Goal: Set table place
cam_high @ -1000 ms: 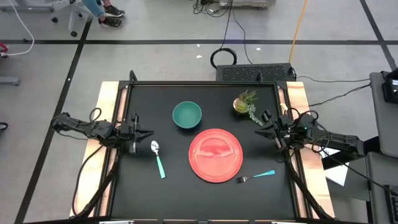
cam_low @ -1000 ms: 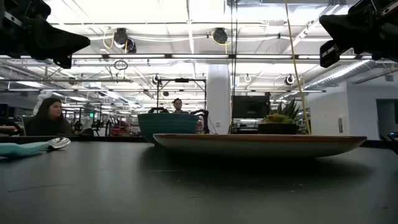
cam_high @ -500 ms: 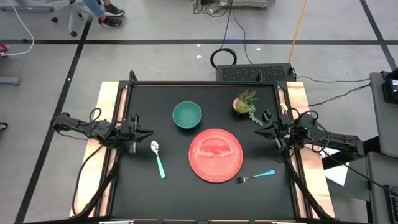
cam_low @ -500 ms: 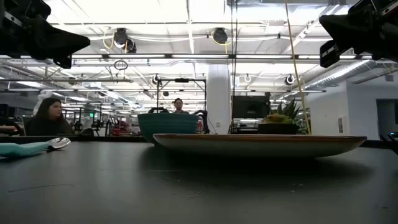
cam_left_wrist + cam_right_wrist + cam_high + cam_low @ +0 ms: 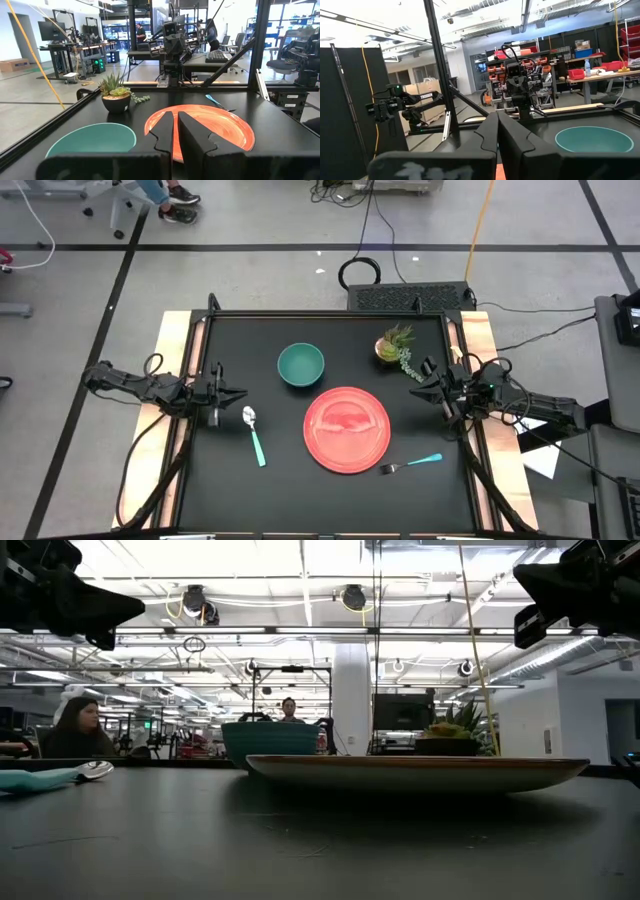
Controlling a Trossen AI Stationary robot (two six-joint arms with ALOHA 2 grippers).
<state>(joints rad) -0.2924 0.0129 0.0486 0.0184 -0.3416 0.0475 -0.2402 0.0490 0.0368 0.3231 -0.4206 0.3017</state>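
Worktop (image 5: pixel 230 500) inspected. Red plate (image 5: pixel 346 429) found at centre, teal bowl (image 5: pixel 300 364) just behind it, apart. Spoon (image 5: pixel 254 436) lying left of plate, fork (image 5: pixel 411 463) at plate's front right, angled. Potted plant (image 5: pixel 394 345) noted at rear right. Left gripper (image 5: pixel 232 395) parked at left edge near spoon, fingers nearly closed, nothing held. Right gripper (image 5: pixel 423 381) parked at right edge, fingers likewise narrow, empty. Judged: no piece engaged yet. Next move likely calls for fingers to be opened and cutlery approached.
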